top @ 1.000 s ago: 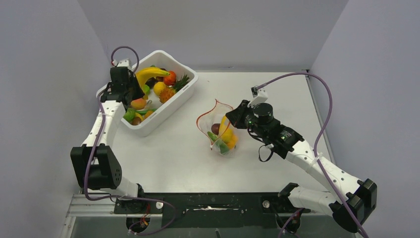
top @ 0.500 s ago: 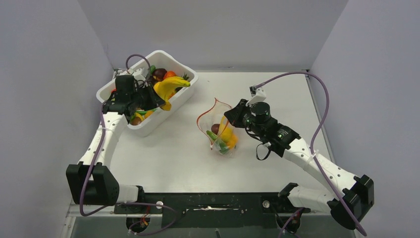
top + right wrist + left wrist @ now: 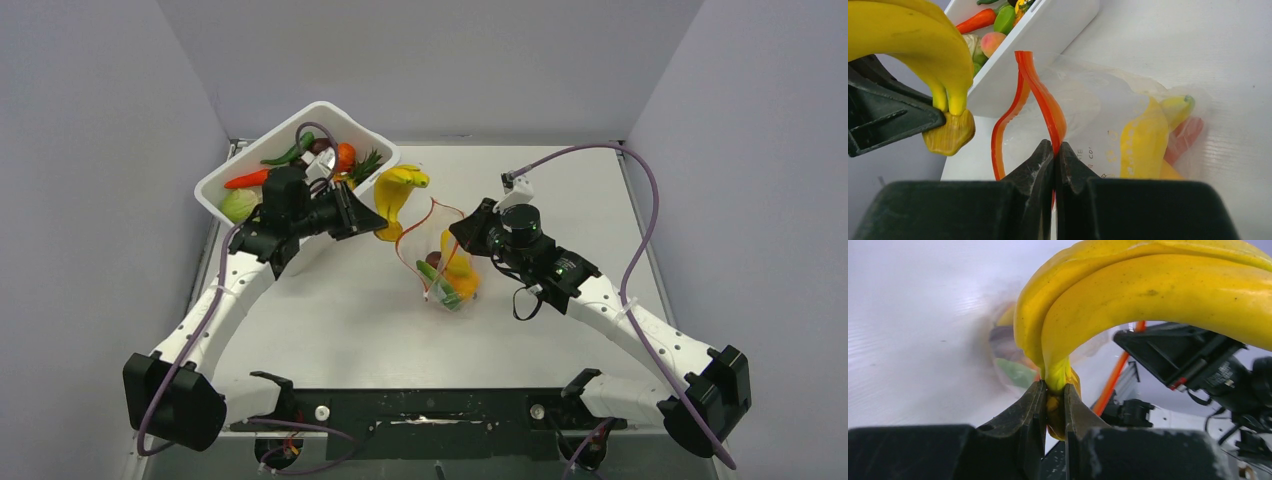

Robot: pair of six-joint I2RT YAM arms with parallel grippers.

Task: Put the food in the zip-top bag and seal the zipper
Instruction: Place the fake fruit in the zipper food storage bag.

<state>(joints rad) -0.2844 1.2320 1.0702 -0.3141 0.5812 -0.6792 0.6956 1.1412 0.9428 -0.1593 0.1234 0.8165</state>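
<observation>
Gripping a bunch of yellow bananas by its stalk, the left pincer is clamped on it, one dark finger pressed against each side of the stem. In the overhead view the bunch hangs in the air, off the bench, just beside the right-hand corner of the white tub and near the far-left edge of the zip-top bag. Whether it is directly over the bag's mouth cannot be told.

The bag sits near the middle of the bench, between the two arms, with its mouth gaping in a wide loop outlined by the red zipper. The right pincer is closed tight on that strip, pinching the nearer lip and holding it raised, while the other lip bows away towards the tub.

Some of the food already lies in the lower part of the bag: a long yellow piece, a green-tipped piece and a red-orange piece, pressed together against the clear plastic.

More toy pieces sit in the tub, among them an orange carrot and a pale green piece
</observation>
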